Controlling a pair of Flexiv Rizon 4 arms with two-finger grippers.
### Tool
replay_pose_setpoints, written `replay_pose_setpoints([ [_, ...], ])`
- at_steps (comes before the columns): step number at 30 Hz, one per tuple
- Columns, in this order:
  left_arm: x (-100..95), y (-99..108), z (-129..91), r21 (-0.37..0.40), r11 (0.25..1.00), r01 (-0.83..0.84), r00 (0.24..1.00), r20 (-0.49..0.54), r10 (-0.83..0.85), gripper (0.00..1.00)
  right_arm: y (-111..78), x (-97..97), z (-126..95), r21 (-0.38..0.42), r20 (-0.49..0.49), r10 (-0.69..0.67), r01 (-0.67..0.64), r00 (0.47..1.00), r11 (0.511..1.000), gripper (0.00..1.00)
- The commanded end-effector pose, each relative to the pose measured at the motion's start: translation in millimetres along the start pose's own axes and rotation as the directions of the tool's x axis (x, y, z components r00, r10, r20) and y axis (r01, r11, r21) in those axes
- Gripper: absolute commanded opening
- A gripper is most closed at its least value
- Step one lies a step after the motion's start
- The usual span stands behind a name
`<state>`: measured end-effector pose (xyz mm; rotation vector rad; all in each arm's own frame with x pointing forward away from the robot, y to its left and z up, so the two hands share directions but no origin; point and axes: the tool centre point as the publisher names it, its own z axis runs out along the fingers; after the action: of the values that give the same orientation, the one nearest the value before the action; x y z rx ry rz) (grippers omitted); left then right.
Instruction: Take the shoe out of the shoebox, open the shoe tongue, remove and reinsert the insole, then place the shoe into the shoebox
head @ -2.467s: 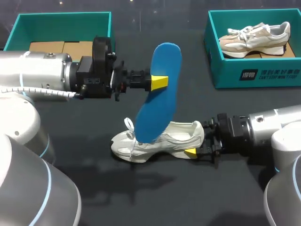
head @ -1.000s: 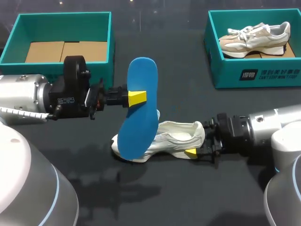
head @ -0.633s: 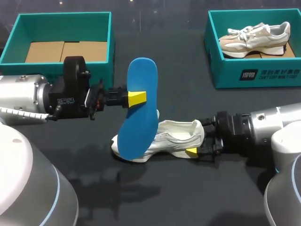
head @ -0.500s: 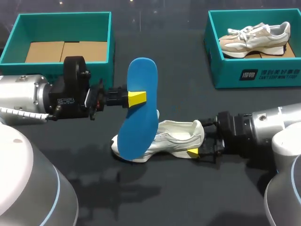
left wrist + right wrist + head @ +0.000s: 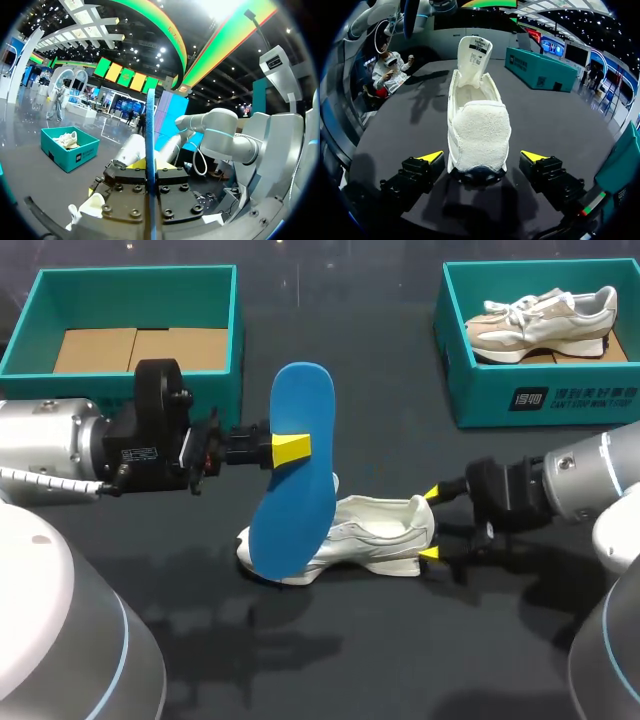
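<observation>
Your right jaws are backing, open, off the shoe (image 5: 385,530) heel; left jaws are pinching the insole (image 5: 290,510) upright over its toe.

White print stands on the front wall of the right-hand shoebox (image 5: 540,400): a small boxed mark with two lines of characters beside it, too small to make out surely. In the left wrist view the mark on that wall is only a white blur. The tongue (image 5: 476,50) of the shoe (image 5: 477,130) bears a label (image 5: 477,46) with a dark bar and fine print, illegible. A white sticker (image 5: 140,453) on the left arm's black wrist block cannot be read.
</observation>
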<state>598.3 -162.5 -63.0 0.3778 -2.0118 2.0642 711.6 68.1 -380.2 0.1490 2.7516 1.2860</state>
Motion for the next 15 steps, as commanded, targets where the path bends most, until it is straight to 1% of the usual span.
replay_pose_setpoints([
  [1, 1.6, 1, 0, 0.003, 1.000, 0.000, 1.000, 0.003, 0.000, 0.00, 6.0, -8.1, -13, 0.302, -0.020, 0.016, -0.009, 1.000, 0.953, 1.00],
  [6, 1.6, 1, 0, 0.003, 1.000, 0.000, 1.000, 0.003, 0.000, 0.00, 12.4, -16.0, -25, 0.454, -0.023, 0.040, -0.025, 0.999, 0.891, 1.00],
  [8, 1.6, 1, 0, 0.003, 1.000, 0.000, 1.000, 0.003, 0.000, 0.00, 14.0, -18.3, -27, 0.530, -0.020, 0.056, -0.037, 0.998, 0.847, 1.00],
  [9, 1.6, 1, 0, 0.003, 1.000, 0.000, 1.000, 0.003, 0.000, 0.00, 14.4, -19.2, -29, 0.555, -0.015, 0.065, -0.045, 0.998, 0.831, 1.00],
  [11, 1.6, 1, 0, 0.003, 1.000, 0.000, 1.000, 0.003, 0.000, 0.00, 15.9, -20.5, -31, 0.595, -0.015, 0.071, -0.048, 0.997, 0.802, 1.00],
  [15, 1.6, 1, 0, 0.003, 1.000, 0.000, 1.000, 0.003, 0.000, 0.00, 18.9, -20.7, -35, 0.647, -0.022, 0.082, -0.048, 0.996, 0.761, 1.00],
])
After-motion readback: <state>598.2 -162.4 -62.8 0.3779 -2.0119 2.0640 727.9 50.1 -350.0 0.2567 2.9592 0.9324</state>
